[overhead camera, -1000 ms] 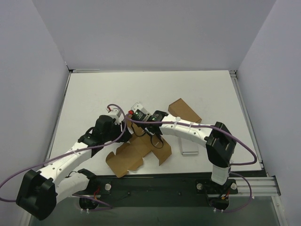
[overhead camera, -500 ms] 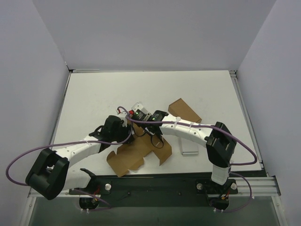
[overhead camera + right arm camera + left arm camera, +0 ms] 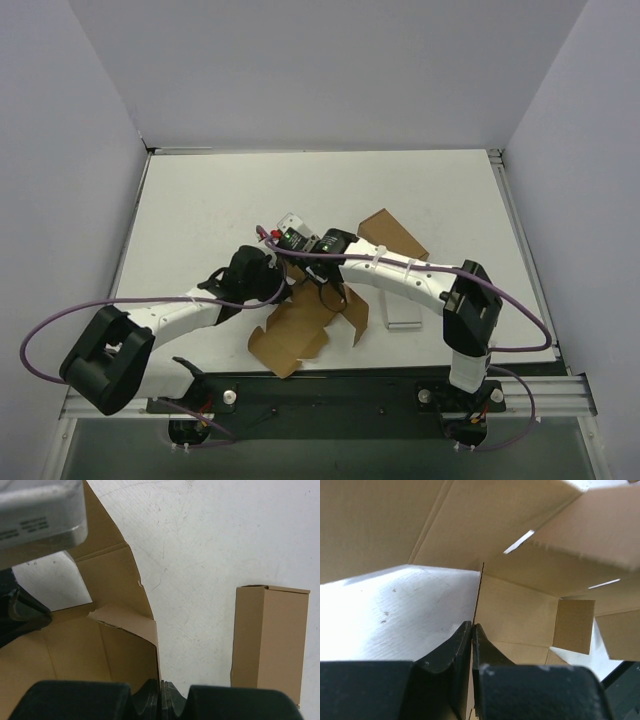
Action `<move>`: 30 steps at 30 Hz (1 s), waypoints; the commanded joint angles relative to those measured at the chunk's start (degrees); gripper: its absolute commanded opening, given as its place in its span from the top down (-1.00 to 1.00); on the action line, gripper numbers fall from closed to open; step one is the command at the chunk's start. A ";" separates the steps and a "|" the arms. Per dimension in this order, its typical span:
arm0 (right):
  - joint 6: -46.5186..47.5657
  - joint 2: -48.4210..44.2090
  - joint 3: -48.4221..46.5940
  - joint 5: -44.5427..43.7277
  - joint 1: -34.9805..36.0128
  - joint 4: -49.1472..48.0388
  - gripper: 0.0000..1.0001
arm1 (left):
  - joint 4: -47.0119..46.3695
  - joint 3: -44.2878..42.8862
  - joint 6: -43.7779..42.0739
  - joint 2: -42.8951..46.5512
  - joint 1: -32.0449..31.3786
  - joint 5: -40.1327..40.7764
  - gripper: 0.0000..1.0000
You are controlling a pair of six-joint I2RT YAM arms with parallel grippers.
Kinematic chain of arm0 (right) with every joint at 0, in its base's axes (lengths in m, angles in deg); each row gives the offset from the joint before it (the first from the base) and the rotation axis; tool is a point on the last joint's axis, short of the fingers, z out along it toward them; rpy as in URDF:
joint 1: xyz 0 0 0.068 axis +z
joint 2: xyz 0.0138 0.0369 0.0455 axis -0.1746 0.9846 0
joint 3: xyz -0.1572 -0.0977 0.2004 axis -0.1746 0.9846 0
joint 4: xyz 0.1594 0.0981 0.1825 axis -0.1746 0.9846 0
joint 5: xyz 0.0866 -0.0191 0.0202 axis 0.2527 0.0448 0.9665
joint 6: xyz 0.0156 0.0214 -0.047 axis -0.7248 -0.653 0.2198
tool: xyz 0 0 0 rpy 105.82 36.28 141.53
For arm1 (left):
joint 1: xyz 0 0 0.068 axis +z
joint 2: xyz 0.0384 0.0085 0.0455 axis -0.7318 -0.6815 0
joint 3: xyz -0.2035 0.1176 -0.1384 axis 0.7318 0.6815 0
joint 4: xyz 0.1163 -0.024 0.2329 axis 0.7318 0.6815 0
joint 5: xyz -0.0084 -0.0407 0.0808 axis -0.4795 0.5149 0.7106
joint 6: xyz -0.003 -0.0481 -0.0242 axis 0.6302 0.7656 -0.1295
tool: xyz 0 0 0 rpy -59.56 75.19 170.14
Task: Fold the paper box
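Note:
The paper box (image 3: 300,338) is a flat brown die-cut sheet with several flaps, lying near the table's front edge and partly raised at its far side. My left gripper (image 3: 284,287) comes in from the left and is shut on a thin upright panel edge of the paper box (image 3: 520,610); its fingertips (image 3: 472,626) pinch that edge. My right gripper (image 3: 330,290) reaches in from the right and is shut on another upright flap of the paper box (image 3: 115,650), with the card's edge caught in the gripper (image 3: 160,684). Both wrists hide the sheet's far part from above.
A longer oblong brown carton (image 3: 392,235) lies behind the right arm, also shown as the carton (image 3: 270,640) in the right wrist view. A small white-grey slab (image 3: 403,322) lies under the right forearm. The left wrist's grey camera housing (image 3: 40,515) sits close by. Walls stand around the white table (image 3: 200,210).
My left arm swung rightward to the sheet and its jaws closed on a panel edge. The sheet shifted to the right. My right gripper kept its grip.

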 commanded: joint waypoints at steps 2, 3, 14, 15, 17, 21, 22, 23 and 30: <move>-1.99 -3.11 -0.43 -1.42 5.13 0.20 1.00 | -6.31 0.51 5.36 -1.26 -1.77 -0.83 0.74; -2.08 -3.19 -0.08 -2.12 5.75 0.29 1.00 | -6.67 0.69 6.15 -1.44 -2.21 -0.83 0.74; -4.97 -1.79 1.06 -5.99 11.64 1.96 1.00 | -7.90 3.06 8.44 0.31 -3.71 1.02 0.75; -5.50 -1.87 1.15 -6.00 12.25 1.96 1.00 | -7.90 3.58 8.62 0.75 -3.71 1.37 0.75; -5.77 -1.79 1.33 -6.26 12.61 1.96 1.00 | -7.73 4.11 8.79 2.33 -3.71 1.54 0.75; -5.59 -1.96 1.42 -8.27 13.66 2.40 1.00 | -5.36 5.08 8.80 6.11 -3.71 2.51 0.62; -4.98 -1.96 1.59 -8.72 13.75 2.40 1.00 | -4.22 5.26 8.71 7.16 -3.71 2.95 0.51; -4.80 -2.22 1.59 -9.24 13.75 2.57 1.00 | -3.43 5.43 8.53 9.78 -3.71 3.21 0.41; 1.87 -3.37 1.77 -11.71 14.45 1.61 1.00 | 11.85 6.40 4.23 26.22 -3.88 7.08 -0.32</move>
